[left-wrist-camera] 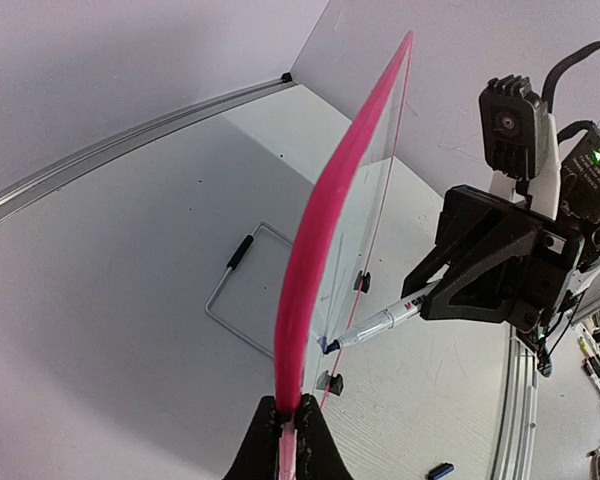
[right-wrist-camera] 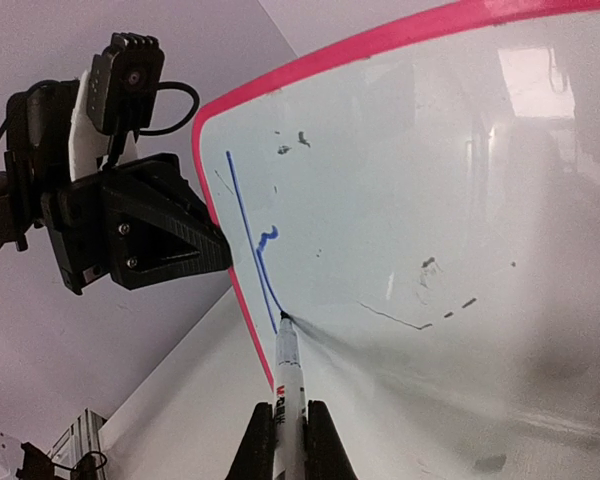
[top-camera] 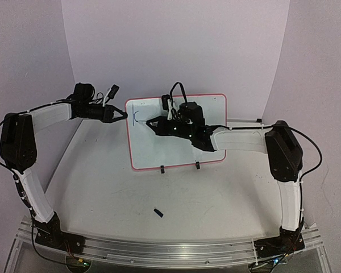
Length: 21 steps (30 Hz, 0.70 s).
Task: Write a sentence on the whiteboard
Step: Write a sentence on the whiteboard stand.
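**Ana:** Where is the whiteboard (top-camera: pixel 153 151) now?

**Tomas:** It stands upright on two black clip feet (top-camera: pixel 162 168), toward the back of the bench (top-camera: pixel 216 199). It is between the two arms, with its face turned to them.

**Ana:** And the hands?

**Tomas:** The left hand (left-wrist-camera: pixel 288 412) is clenched on the red-pink rim at the left edge of the board, I think to steady it. The right hand (right-wrist-camera: pixel 288 420) is closed around a marker (right-wrist-camera: pixel 285 375). The tip of the marker touches the board face near that same rim.

**Ana:** How much is written?

**Tomas:** Very little. The sentence (right-wrist-camera: pixel 242 230) is only at its beginning. There is one long blue stroke going down beside the rim and a small blue hook just next to it. I cannot read a letter from it. The rest of the face shows only faint grey marks.

**Ana:** So what is left?

**Tomas:** Almost everything, in my judgement. The first letter must be finished, then come all the words.

**Ana:** And that small dark piece (top-camera: pixel 158 212)?

**Tomas:** It lies on the bench, well apart from the board. Maybe it is the marker's cap, but it is too small to be sure.
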Motion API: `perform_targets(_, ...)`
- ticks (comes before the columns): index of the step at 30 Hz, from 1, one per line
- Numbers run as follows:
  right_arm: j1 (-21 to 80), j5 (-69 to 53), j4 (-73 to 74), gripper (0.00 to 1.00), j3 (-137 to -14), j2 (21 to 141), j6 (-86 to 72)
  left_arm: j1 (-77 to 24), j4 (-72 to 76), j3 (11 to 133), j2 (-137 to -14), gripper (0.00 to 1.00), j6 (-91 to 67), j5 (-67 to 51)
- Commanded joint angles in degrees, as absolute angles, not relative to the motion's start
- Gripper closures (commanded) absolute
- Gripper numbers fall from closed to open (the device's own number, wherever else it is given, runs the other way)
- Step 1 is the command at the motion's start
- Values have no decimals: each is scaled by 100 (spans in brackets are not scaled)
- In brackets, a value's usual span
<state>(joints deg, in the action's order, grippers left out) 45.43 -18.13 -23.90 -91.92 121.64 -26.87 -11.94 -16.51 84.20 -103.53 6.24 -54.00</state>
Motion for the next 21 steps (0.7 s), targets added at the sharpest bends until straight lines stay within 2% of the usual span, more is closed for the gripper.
perform_targets(1,4456,-1311,-2674,100,-8994,11753,-2688,-1274,-1942,8369,-10151,100,753,-5554)
perform_targets(9,4456,-2487,-2956,100,-8958,11521,-2652,-1273,-1954,8369,-10151,100,757,-5538)
perform_targets(21,4456,-1823,-2642,100,-8851,11498,-2599,-1282,-1949,8367,-10151,100,755,-5534)
